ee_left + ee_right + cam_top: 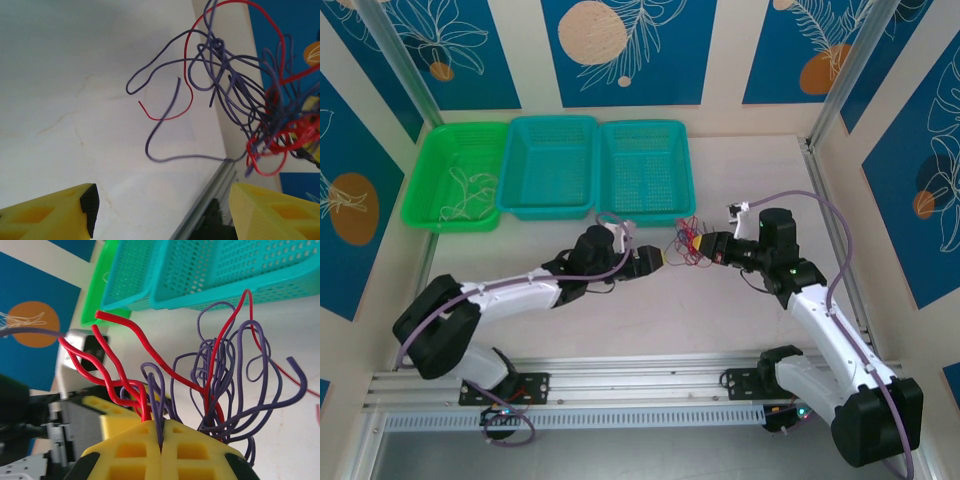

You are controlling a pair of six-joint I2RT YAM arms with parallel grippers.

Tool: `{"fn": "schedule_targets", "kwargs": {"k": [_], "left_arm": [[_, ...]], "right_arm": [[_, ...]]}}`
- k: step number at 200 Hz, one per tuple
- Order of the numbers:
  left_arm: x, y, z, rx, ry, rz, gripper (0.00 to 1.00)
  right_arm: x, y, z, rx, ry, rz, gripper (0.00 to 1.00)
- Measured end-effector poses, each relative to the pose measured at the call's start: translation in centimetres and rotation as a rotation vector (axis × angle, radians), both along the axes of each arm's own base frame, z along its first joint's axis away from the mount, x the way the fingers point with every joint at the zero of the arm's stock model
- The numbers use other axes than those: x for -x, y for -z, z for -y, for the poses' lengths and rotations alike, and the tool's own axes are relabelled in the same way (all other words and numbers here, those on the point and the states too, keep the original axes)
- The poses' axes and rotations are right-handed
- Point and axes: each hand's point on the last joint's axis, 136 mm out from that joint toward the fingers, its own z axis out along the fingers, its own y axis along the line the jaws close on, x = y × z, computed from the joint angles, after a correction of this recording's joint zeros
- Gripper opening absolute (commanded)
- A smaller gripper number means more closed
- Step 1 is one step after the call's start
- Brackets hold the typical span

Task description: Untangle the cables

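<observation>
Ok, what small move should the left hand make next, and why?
Probably ease the open left hand forward and pinch the loose purple wire by its free end: the right hand is shut on the red-and-purple tangle, holding it ahead.

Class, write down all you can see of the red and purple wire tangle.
The tangle is a loose knot of thin, floppy red and dark purple wires, looped and kinked, several cut ends curling free. The right gripper is shut on a bunch of its strands; the left gripper stands open, apart from it.

Overhead, cables (686,247) too small to separate; ends hidden, seemingly inside right claw (161,429).
</observation>
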Motion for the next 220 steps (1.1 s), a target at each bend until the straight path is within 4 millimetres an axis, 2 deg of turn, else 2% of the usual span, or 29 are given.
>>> {"fn": "schedule_targets", "kwargs": {"k": [34, 48, 57, 93, 109, 120, 140, 159, 171, 190, 203, 220], "left_arm": [[-0.5, 1.0, 1.2, 0.062, -0.008, -0.064, 0.69], [-0.8, 1.3, 1.4, 0.072, -0.017, -0.079, 0.64], [-0.9, 1.5, 1.6, 0.077, -0.02, -0.085, 0.57], [-1.5, 1.5, 2.0, 0.114, -0.047, -0.106, 0.0], [-1.9, 1.0, 2.0, 0.131, -0.062, -0.089, 0.0], [-2.1, 0.8, 1.9, 0.137, -0.069, -0.078, 0.0], [-1.9, 0.8, 0.6, 0.103, -0.098, -0.055, 0.0], [-1.7, 0.3, -2.0, 0.001, -0.145, -0.003, 0.0], [-1.6, -0.8, -3.8, -0.056, -0.181, 0.053, 0.0], [-1.3, -3.0, -7.6, -0.116, -0.251, 0.143, 0.0], [-1.2, -3.8, -10.5, -0.142, -0.308, 0.178, 0.0], [-1.2, -3.3, -14.4, -0.192, -0.397, 0.185, 0.0]], "right_arm": [[0.1, -1.2, -0.6, -0.068, -0.018, -0.008, 0.0], [0.1, -1.8, -0.9, -0.097, -0.024, -0.008, 0.0], [0.2, -2.1, -1.2, -0.115, -0.03, -0.01, 0.0], [0.3, -2.7, -1.8, -0.152, -0.038, -0.02, 0.0], [0.2, -2.4, -1.6, -0.142, -0.018, -0.031, 0.0], [-0.2, -1.4, -1.0, -0.108, 0.031, -0.061, 0.0], [-1.4, 0.9, 2.2, 0.005, 0.227, -0.151, 0.04], [-2.6, 3.0, 7.7, 0.093, 0.467, -0.237, 0.06], [-2.9, 4.2, 11.7, 0.106, 0.617, -0.295, 0.07], [-2.3, 6.3, 16.4, 0.097, 0.792, -0.375, 0.07], [-1.5, 7.5, 17.9, 0.091, 0.853, -0.425, 0.07], [-0.8, 8.7, 18.9, 0.089, 0.899, -0.47, 0.07]]}}
